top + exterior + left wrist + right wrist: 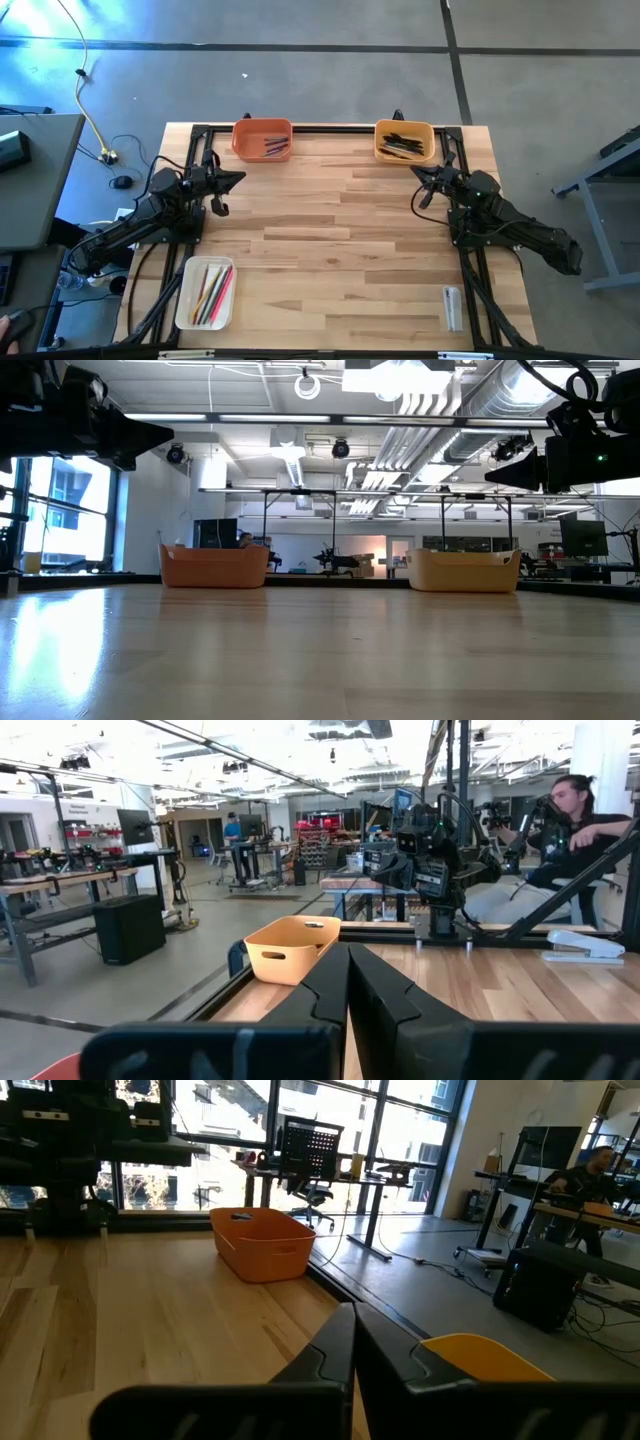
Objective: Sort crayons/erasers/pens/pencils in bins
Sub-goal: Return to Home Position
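Note:
Three bins stand on the wooden table. The orange bin (262, 139) at the far edge holds a few short dark and reddish sticks. The yellow-orange bin (405, 141), also at the far edge, holds several dark pens (403, 146). The white bin (206, 293) at the near left holds coloured pencils (213, 292). I cannot make out erasers or crayons as such. My left gripper (238, 179) hangs shut above the table's left side, near the orange bin. My right gripper (417, 170) hangs shut above the right side, near the yellow-orange bin. In the wrist views both grippers (348, 982) (353, 1348) hold nothing.
A white-grey stapler (452, 307) lies near the table's near right corner. A black frame (330, 128) runs along the table's far edge and sides. The wide middle of the tabletop (340, 230) is bare wood. A person (570, 810) sits beyond the table's right side.

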